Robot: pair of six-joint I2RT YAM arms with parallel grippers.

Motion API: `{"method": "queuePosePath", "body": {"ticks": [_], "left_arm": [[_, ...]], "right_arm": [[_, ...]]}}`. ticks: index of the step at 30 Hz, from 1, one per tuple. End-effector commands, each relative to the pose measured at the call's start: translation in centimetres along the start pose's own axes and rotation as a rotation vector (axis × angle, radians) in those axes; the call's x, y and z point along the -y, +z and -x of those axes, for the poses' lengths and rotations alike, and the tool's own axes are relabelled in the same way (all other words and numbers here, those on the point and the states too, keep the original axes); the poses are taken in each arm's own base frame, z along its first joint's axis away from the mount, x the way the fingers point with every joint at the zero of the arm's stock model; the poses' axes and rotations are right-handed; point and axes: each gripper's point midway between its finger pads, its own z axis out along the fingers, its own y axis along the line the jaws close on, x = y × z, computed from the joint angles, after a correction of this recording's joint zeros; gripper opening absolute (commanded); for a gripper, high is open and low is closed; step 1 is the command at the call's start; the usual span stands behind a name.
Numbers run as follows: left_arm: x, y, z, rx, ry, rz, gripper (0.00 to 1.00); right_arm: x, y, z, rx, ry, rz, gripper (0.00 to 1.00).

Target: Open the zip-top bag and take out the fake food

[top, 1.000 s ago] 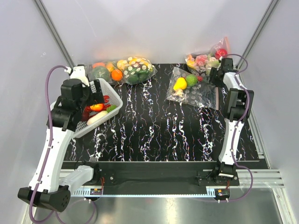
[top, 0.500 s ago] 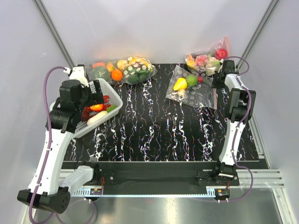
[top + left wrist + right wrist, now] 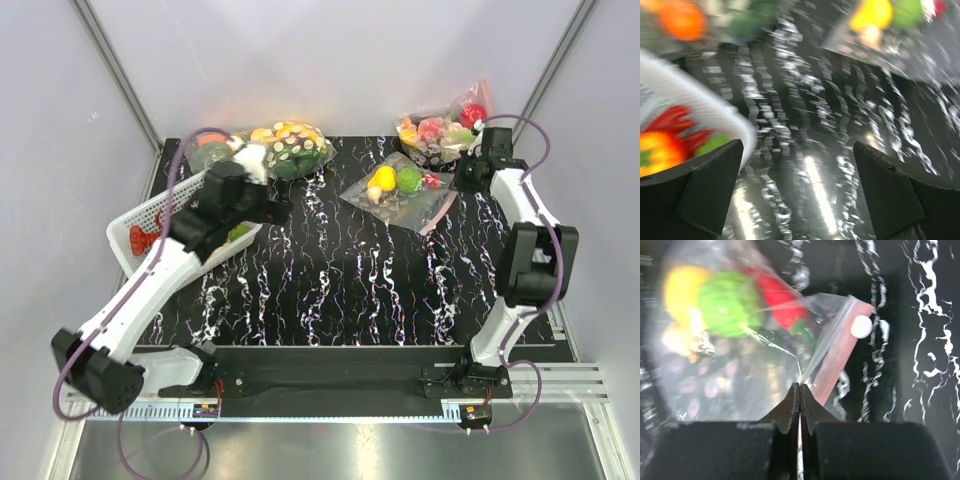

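The zip-top bag (image 3: 400, 198) lies at the back right of the black marbled table, clear with white dots and a pinkish zip strip (image 3: 840, 360). The fake food shows through it: a yellow fruit (image 3: 383, 178), a green fruit (image 3: 408, 179) and a small red piece (image 3: 432, 181). My right gripper (image 3: 457, 184) is shut on the bag's right edge by the zip strip. In the right wrist view its jaws (image 3: 800, 387) meet with pink plastic pinched between them. My left gripper (image 3: 278, 211) hangs open over the table's left middle, nothing between its fingers (image 3: 695, 190).
A white basket (image 3: 130, 215) with a red toy stands at the left. A bulging dotted bag of oranges and greens (image 3: 285, 148) lies at the back centre. Another dotted bag with a red apple (image 3: 440, 128) sits at the back right, just behind my right gripper.
My right gripper has shut on the bag's edge and the bag has shifted and tilted. The left arm has swung from over the basket out to the right over the table.
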Motion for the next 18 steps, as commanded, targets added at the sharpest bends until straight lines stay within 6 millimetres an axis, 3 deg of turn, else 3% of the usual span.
{"method": "queuePosePath", "body": {"ticks": [1, 4, 6, 9, 10, 13, 18], "left_arm": [[7.3, 0.8, 3.6, 0.11, 0.066, -0.217, 0.99], [12.3, 2.0, 3.3, 0.095, 0.106, -0.33, 0.99], [15.8, 1.7, 3.5, 0.11, 0.136, -0.407, 0.99], [19.4, 2.4, 3.7, 0.12, 0.158, -0.458, 0.99], [20.3, 2.1, 4.9, 0.146, 0.156, -0.473, 0.99], [22.4, 3.0, 4.6, 0.14, 0.162, -0.503, 0.99], [23.3, 5.4, 2.5, 0.094, 0.224, -0.492, 0.99]], "right_arm": [[-3.7, -4.2, 0.7, 0.044, -0.012, 0.09, 0.0], [-5.7, -5.6, -0.9, -0.008, -0.027, 0.107, 0.0], [-6.5, -6.2, -1.2, -0.022, -0.021, 0.114, 0.0], [-8.6, -6.8, -2.1, -0.045, -0.033, 0.141, 0.0], [-9.3, -6.9, -2.6, -0.059, -0.038, 0.15, 0.0], [-10.6, -7.3, -3.3, -0.082, -0.039, 0.172, 0.0], [-12.7, -8.3, -3.7, -0.094, -0.031, 0.221, 0.0]]}}
